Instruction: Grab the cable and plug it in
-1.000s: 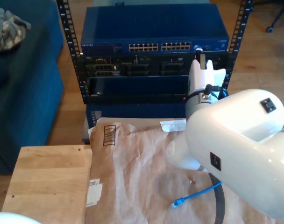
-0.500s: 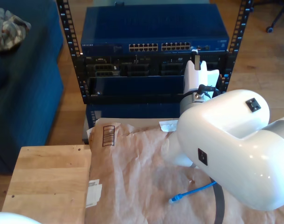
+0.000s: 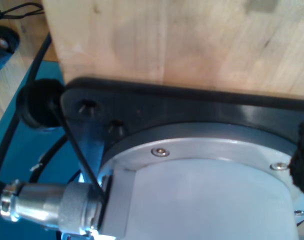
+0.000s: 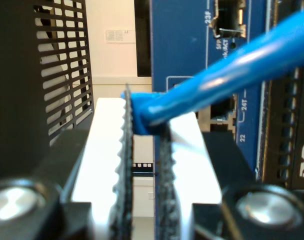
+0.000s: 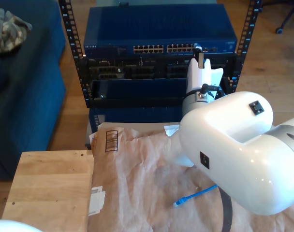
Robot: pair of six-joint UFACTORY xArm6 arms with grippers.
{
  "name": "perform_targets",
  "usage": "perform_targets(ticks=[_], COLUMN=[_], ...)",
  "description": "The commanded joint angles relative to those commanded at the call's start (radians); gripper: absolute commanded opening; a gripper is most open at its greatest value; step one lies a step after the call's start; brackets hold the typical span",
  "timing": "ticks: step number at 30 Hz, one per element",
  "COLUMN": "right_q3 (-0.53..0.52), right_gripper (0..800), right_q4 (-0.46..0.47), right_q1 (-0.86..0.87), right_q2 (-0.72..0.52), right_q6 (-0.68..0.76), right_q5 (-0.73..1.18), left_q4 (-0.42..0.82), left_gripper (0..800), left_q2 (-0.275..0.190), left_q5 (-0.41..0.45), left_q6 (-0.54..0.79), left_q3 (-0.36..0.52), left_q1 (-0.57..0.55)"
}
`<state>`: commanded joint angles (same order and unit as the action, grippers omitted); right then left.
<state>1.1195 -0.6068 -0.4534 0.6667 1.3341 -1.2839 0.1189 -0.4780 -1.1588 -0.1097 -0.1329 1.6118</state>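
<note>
Brown paper [image 5: 137, 183] is spread over the near surface beside a wooden board [image 5: 50, 188], and on it the loose end of the cable [image 5: 193, 196] is seen lying, its small plug [image 5: 177, 204] free, near the exterior view's lower middle. From there the blue line is lost behind the big white arm [image 5: 234, 154].

Farther on, my second gripper [image 5: 200, 60] is held up against the front of the blue switch [image 5: 161, 34] in the rack [image 5: 72, 43]. In the second wrist view its pads [image 4: 128, 150] are pressed together on the cable [image 4: 232, 75], with numbered ports [image 4: 227, 20] right behind. The grab is judged done; seating the plug in a port is judged not yet finished, though the tip itself cannot be made out.

My first gripper is open; the first wrist view looks onto a grey arm base [image 3: 202, 190] and wood [image 3: 182, 40]
</note>
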Motion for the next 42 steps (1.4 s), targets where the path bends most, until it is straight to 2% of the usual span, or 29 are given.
perform_targets(ticks=[18, 42], right_q3=[0.061, 0.052], right_gripper=[0, 0], right_q4=[0.000, 0.000], right_q1=[0.000, 0.011], right_q2=[0.048, 0.051], right_q6=[0.002, 0.005], right_q5=[0.006, 0.008], left_q4=[0.000, 0.000], left_gripper=[800, 800], left_q2=[0.000, 0.000], left_q5=[0.000, 0.000], left_q6=[0.000, 0.000], left_q3=[0.000, 0.000], left_q1=[0.000, 0.000])
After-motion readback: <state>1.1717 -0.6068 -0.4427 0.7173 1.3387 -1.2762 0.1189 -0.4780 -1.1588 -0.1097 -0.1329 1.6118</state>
